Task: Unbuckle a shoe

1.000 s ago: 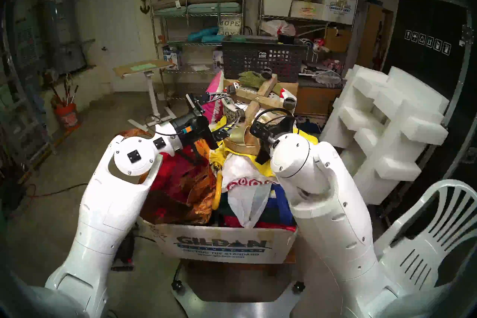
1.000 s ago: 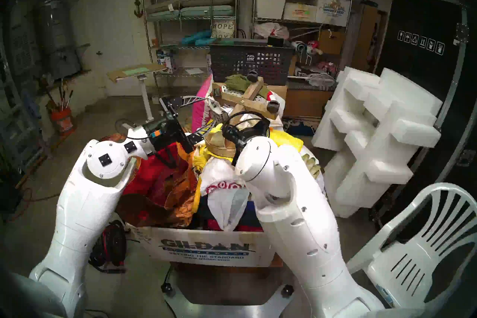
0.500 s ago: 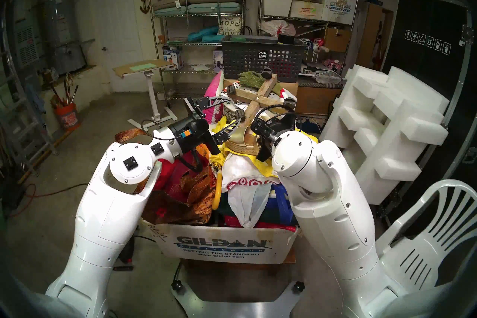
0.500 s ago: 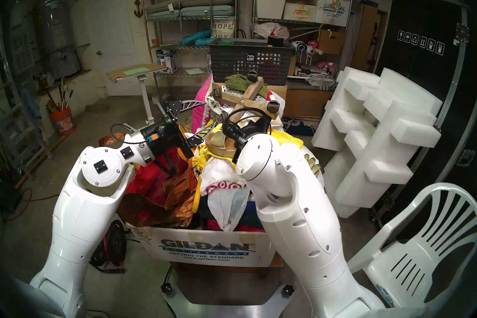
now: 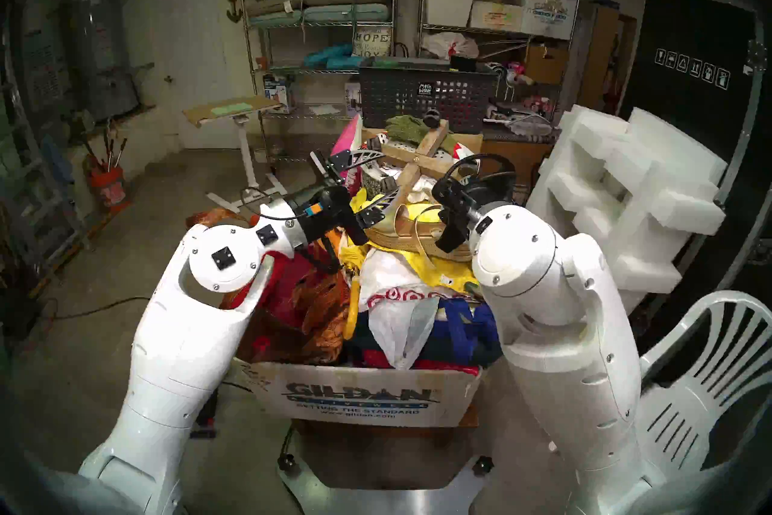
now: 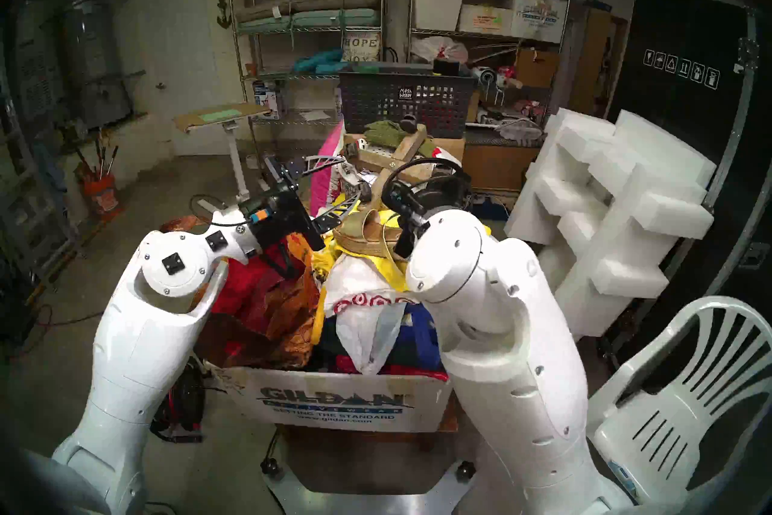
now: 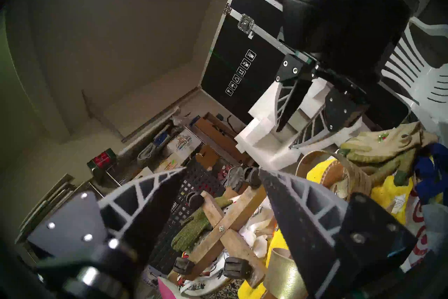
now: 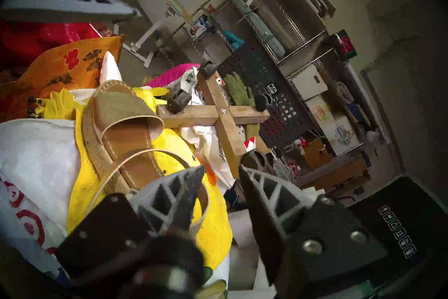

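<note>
just below the right gripper [image 8: 221, 171], parted, lies the shoe [image 8: 121, 126].

Sandal [image 5: 413, 234] atop box [image 5: 363, 397] pile, wooden cross [image 5: 417, 163] behind, chair [image 5: 706, 372] right.

The right gripper [image 8: 221, 173] shows its two fingers apart with nothing between them. Past them, the tan sandal [image 8: 121, 126] lies on yellow cloth [image 8: 184, 145], its thin strap [image 8: 150, 155] looping beside a wooden cross [image 8: 218, 116] with castors
</note>
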Robot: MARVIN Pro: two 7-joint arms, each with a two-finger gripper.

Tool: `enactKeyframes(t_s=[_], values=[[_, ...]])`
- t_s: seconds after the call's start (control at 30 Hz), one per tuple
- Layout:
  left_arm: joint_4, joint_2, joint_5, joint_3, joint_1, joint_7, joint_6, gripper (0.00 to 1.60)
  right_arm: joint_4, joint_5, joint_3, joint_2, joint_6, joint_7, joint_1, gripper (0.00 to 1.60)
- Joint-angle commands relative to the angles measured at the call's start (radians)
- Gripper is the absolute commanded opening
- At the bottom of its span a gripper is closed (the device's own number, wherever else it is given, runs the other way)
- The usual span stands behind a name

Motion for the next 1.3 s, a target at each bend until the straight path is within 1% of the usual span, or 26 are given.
enactKeyframes(t_s=[0.0,0.03,0.13,0.2,0.27,0.4,0.47,0.5,0.53,1.27], values=[[0.005,-0.01,0.019,0.0,-0.027,0.019,-0.008,1.29,-0.125,-0.012,0.055,0.044,0.02,0.02,-0.028,0.99],[0.009,-0.011,0.029,0.0,-0.031,0.025,-0.01,1.3,-0.144,-0.014,0.077,0.059,0.025,0.03,-0.039,1.02],[0.013,-0.013,0.033,0.0,-0.034,0.028,-0.012,1.31,-0.159,-0.012,0.096,0.07,0.028,0.044,-0.049,0.99],[0.015,-0.014,0.038,-0.001,-0.039,0.03,-0.013,1.32,-0.169,-0.011,0.109,0.078,0.029,0.061,-0.057,1.01],[0.016,-0.016,0.042,-0.002,-0.041,0.033,-0.014,1.32,-0.169,-0.01,0.116,0.08,0.029,0.072,-0.06,0.97],[0.023,-0.017,0.047,-0.006,-0.042,0.036,-0.021,1.34,-0.169,-0.007,0.12,0.075,0.026,0.079,-0.058,1.0],[0.017,-0.015,0.044,-0.012,-0.046,0.03,-0.017,1.36,-0.164,-0.006,0.121,0.067,0.027,0.076,-0.058,1.08],[0.014,-0.015,0.043,-0.013,-0.047,0.027,-0.015,1.57,-0.162,-0.008,0.12,0.064,0.028,0.072,-0.058,1.27],[0.013,-0.014,0.044,-0.014,-0.049,0.026,-0.015,1.6,-0.161,-0.004,0.123,0.062,0.028,0.075,-0.057,1.6],[0.014,-0.015,0.042,-0.015,-0.049,0.023,-0.015,1.6,-0.161,0.006,0.127,0.06,0.021,0.065,-0.061,1.6]])
